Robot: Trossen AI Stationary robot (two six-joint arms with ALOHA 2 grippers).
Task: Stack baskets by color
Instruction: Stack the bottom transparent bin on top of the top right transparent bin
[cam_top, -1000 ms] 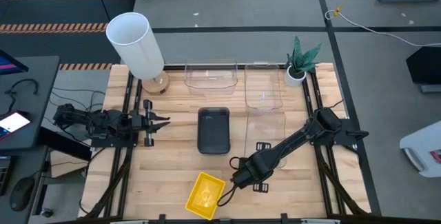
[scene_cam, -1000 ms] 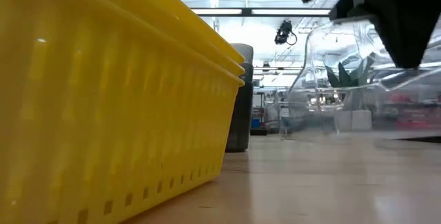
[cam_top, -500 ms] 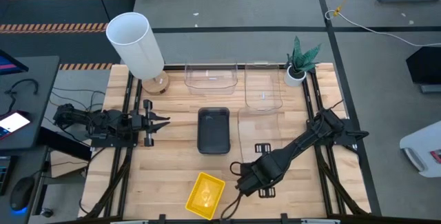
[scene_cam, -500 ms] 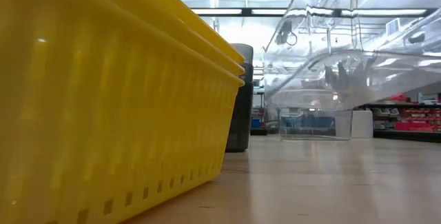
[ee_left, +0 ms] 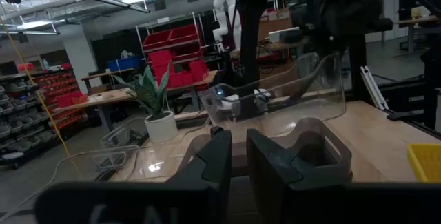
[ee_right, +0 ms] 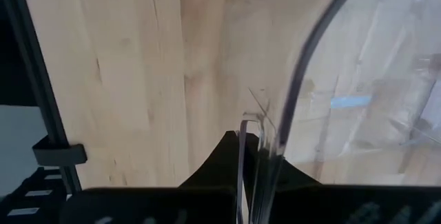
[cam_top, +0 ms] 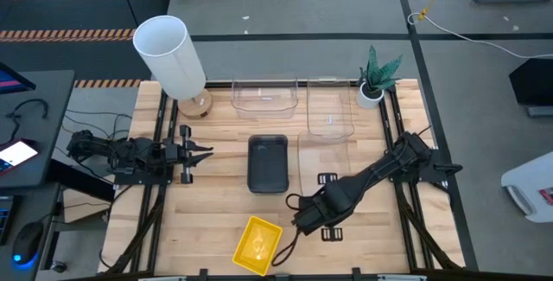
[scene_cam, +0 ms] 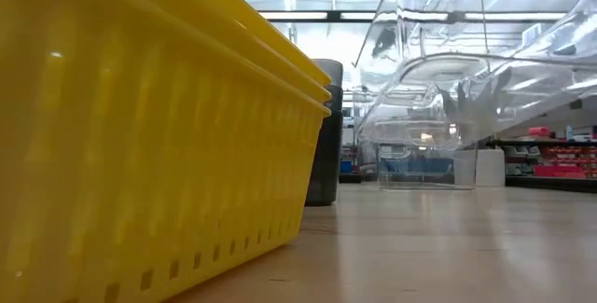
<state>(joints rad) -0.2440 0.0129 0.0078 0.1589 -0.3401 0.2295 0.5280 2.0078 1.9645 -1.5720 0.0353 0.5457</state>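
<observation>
My right gripper (cam_top: pixel 308 215) is shut on a clear basket (cam_top: pixel 328 164), which hangs tilted above the table's middle right; in the low view it (scene_cam: pixel 448 70) floats over the wood. Two more clear baskets (cam_top: pixel 265 93) (cam_top: pixel 330 112) rest on their bottoms along the far edge. A dark grey basket (cam_top: pixel 268 162) sits at the centre. The yellow basket (cam_top: pixel 257 245) lies near the front edge and fills the low view's left (scene_cam: pixel 140 135). At the left edge, my left gripper (cam_top: pixel 200 153) stands apart from everything, with a narrow gap between its fingers (ee_left: pixel 213 162). My right gripper pinches the clear basket's near end wall (ee_right: pixel 279 124) at the rim, with one finger on each face of it. The fingers come from above, pointing down. The basket is lifted clear of the table, tilted, and reaches from the fingers toward the far edge.
A tall white cylinder (cam_top: pixel 170 54) stands at the far left corner, and a small potted plant (cam_top: pixel 378 75) at the far right. Bare wood lies between the dark grey basket and my left gripper, and along the front right.
My right gripper has risen with the clear basket and rolled a little. The basket has come up off the table and now hangs higher and more tilted than a second ago. The left arm has kept still.
</observation>
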